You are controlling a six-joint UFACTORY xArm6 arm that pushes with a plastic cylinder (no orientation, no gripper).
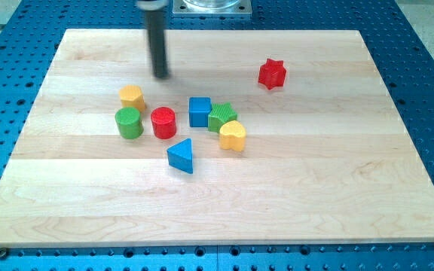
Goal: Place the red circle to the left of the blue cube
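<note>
My tip sits upper left of centre on the wooden board, touching no block, just a bare rod end. Red circle, short ribbed cylinder, stands centre-left between green cylinder and blue cube, apart from both.

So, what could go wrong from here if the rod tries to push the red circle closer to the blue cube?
The red circle already sits on the view's left of the blue cube, so a hard push may knock the cube into the green star touching it. My tip is above the group, towards the view's top; coming down it could clip the yellow block or the green cylinder, which stand close to the circle.
</note>
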